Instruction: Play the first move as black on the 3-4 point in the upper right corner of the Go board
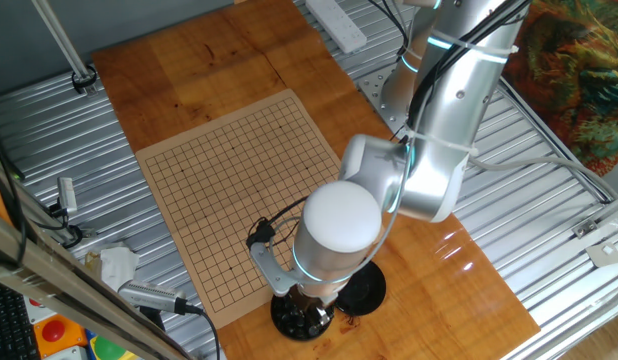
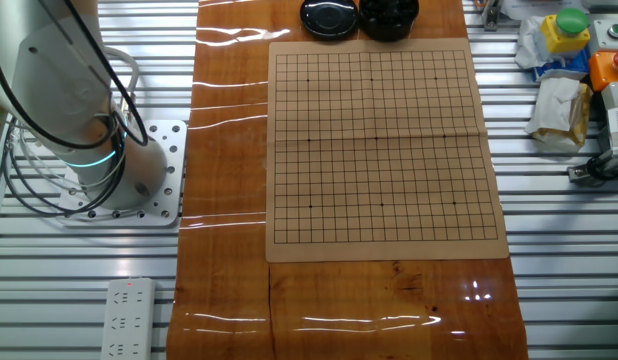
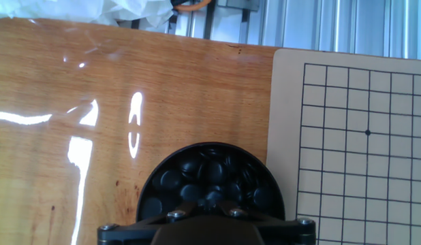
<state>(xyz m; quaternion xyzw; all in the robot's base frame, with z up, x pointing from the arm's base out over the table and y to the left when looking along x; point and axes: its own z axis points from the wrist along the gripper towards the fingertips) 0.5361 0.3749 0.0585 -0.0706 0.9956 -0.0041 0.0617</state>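
The round black bowl [image 3: 210,178] is full of glossy black stones and stands on the wooden table just off the Go board's [image 3: 360,136] edge. My gripper [image 3: 210,199] is above the bowl, its two dark fingers closed over the black stones. In one fixed view the arm covers part of the bowl [image 1: 289,318], and the gripper [image 1: 309,312] shows at its middle. The board [image 1: 239,190] carries no stones. In the other fixed view the bowl [image 2: 389,18] sits beyond the board's [image 2: 384,145] far edge.
The flat black lid [image 1: 364,285] lies beside the bowl, and also shows in the other fixed view [image 2: 329,17]. A white power strip [image 1: 334,22] lies at the table's far end. Bags, tools and cables [image 2: 569,60] crowd the metal slats beside the board.
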